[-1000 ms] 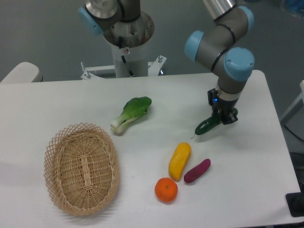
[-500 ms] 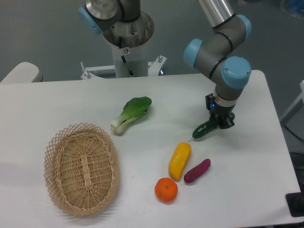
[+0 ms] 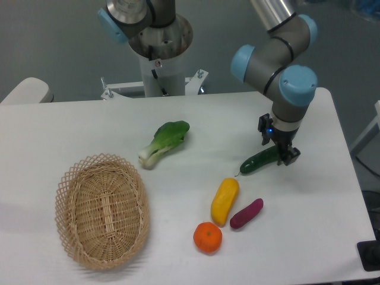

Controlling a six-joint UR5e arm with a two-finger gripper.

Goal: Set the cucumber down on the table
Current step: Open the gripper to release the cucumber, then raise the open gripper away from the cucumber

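Note:
The cucumber [image 3: 257,161], small, dark green and slightly curved, lies on the white table [image 3: 71,127] right of centre, its left tip pointing down-left. My gripper [image 3: 281,153] points straight down over the cucumber's right end. Its fingers [image 3: 293,155] stand a little apart on either side of that end, and more of the cucumber shows than before. The cucumber appears to rest on the tabletop.
A yellow vegetable [image 3: 224,200], a purple oblong vegetable [image 3: 246,214] and an orange [image 3: 207,237] lie just below the cucumber. A bok choy [image 3: 163,142] lies at centre. An oval wicker basket [image 3: 102,211] stands at front left. The robot base [image 3: 160,41] is at the back.
The gripper barely moved. Its fingers now look wider apart, and the cucumber lies flatter.

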